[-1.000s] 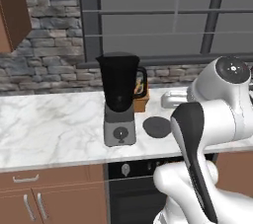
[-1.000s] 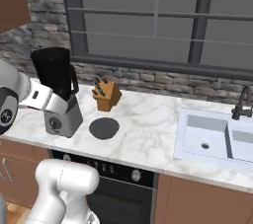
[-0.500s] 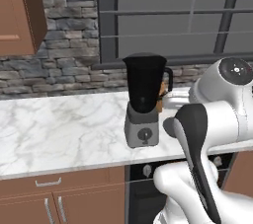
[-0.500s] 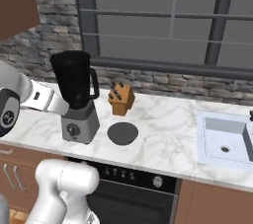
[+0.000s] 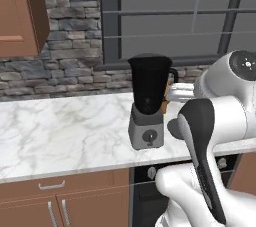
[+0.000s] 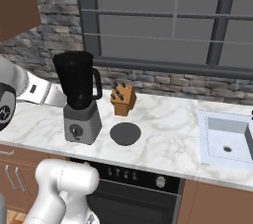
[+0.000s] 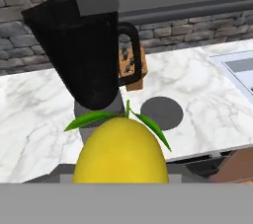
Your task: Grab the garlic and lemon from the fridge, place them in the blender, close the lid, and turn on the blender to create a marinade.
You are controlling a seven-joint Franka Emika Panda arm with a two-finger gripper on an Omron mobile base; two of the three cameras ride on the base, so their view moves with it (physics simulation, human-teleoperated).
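Hand view: the gripper (image 7: 121, 181) is clamped on a leafy yellow lemon (image 7: 120, 155), held in front of the blender (image 7: 89, 55). Right base view: the blender stands open-topped on the marble counter (image 6: 168, 134), its lid (image 6: 125, 133) lying beside it, near a knife block (image 6: 123, 100).

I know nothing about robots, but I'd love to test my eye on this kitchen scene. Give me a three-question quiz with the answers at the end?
1. True or false: the lid sits on top of the blender.
2. What does the gripper hold in the hand view: (a) garlic, (b) the lemon, (c) a knife?
3. Fill in: the wooden knife block stands on the counter between the blender and the ____.

Key: 1. False; it lies flat on the counter beside the blender's base. 2. b. 3. sink.
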